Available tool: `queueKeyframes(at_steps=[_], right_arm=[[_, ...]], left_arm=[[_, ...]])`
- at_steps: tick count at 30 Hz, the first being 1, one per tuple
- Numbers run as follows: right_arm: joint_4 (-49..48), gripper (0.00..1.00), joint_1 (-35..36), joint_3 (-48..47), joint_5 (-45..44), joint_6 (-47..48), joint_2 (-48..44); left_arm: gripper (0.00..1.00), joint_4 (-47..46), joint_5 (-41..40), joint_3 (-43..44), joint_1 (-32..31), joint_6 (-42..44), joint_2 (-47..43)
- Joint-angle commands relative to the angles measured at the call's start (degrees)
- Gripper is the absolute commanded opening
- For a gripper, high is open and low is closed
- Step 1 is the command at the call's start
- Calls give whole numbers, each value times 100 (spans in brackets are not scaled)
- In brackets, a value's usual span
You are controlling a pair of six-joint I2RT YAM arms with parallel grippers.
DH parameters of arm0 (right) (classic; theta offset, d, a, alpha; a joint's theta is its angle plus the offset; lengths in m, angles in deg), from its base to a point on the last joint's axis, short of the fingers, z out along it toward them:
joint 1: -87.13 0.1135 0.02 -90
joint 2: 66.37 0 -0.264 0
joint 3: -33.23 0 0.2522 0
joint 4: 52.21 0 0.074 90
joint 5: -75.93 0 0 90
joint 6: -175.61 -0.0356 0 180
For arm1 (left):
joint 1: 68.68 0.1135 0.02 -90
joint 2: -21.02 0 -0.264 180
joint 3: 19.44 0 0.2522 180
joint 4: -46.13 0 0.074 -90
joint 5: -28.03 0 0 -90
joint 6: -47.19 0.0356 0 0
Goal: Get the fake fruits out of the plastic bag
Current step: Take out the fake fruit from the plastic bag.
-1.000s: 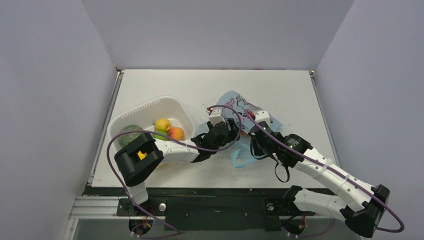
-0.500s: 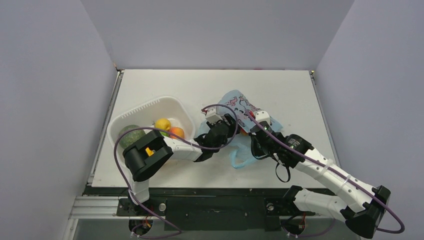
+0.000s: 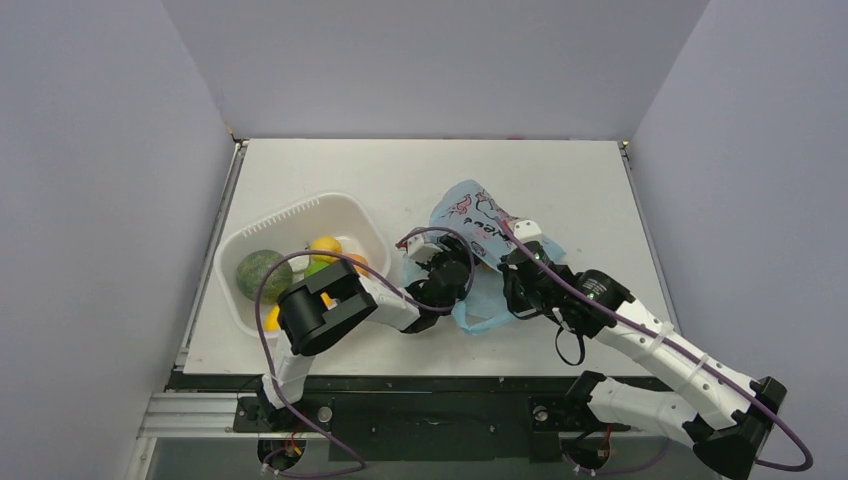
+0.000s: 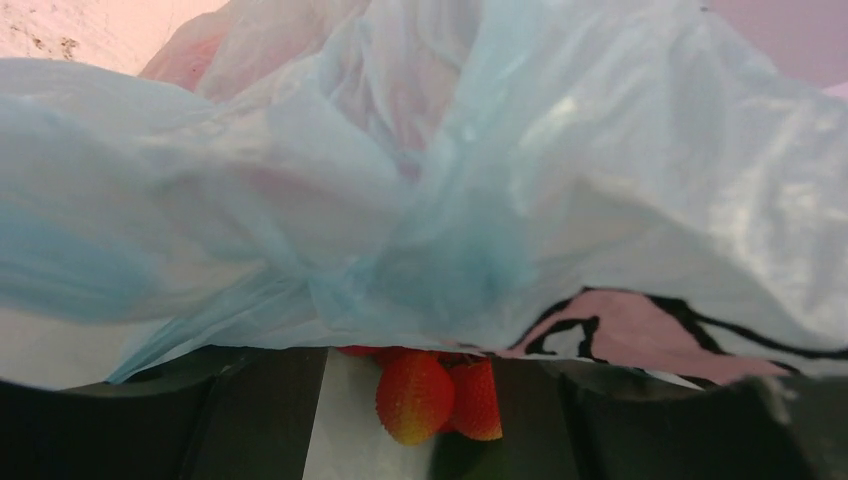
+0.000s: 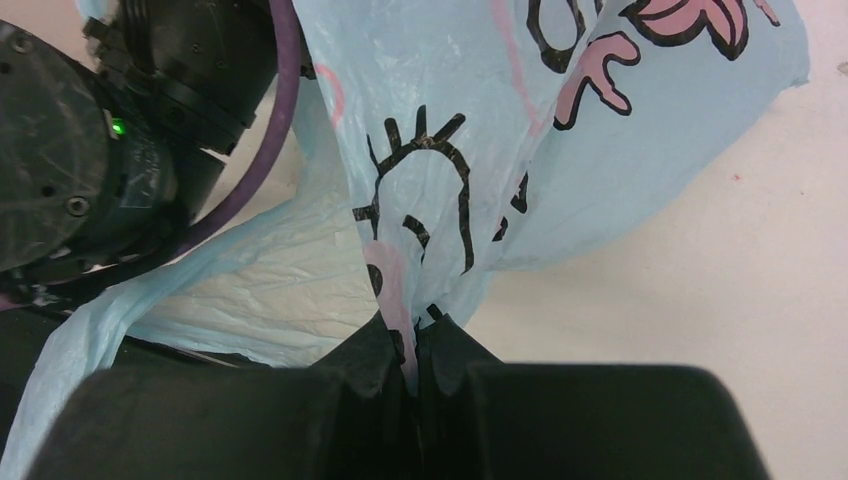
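Note:
The plastic bag (image 3: 470, 214), light blue with pink prints, lies right of the table's middle. My right gripper (image 3: 516, 264) is shut on a pinch of the plastic bag's (image 5: 520, 120) film, and the gripper's (image 5: 412, 345) jaws meet on the fold. My left gripper (image 3: 450, 276) sits at the bag's near-left mouth. In the left wrist view the plastic bag (image 4: 450, 190) drapes over the jaws. A red berry cluster (image 4: 415, 395) lies between them on the table. The left gripper (image 4: 440, 405) stands open, with a strip of table showing left of the berries. Other fake fruits are in the white tub.
A white slotted tub (image 3: 300, 213) stands at the left, holding a round green melon (image 3: 257, 270), a yellow piece (image 3: 325, 246) and a peach-coloured one (image 3: 356, 261). My left arm's wrist (image 5: 90, 150) is close beside the right gripper.
My left arm has swung its elbow right and brought its gripper nearer, under the bag's mouth; its jaws have narrowed slightly. The right gripper keeps its pinch on the bag.

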Motion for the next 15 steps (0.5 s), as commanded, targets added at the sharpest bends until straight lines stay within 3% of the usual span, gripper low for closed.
queueKeyframes(at_steps=[1, 8, 12, 15], right_arm=[[18, 0, -34, -290, 56, -51, -202], [112, 0, -27, -438, 16, -10, -243], [139, 0, -28, -406, -53, 19, -261], [148, 0, -33, -359, -101, 33, -299]], left_arm=[[53, -1004, -785, 264, -17, -314, 370], [49, -1354, -917, 534, -17, -527, 786], [35, -1736, -860, 563, 23, -232, 895], [17, -1876, -736, 477, 99, -336, 917]])
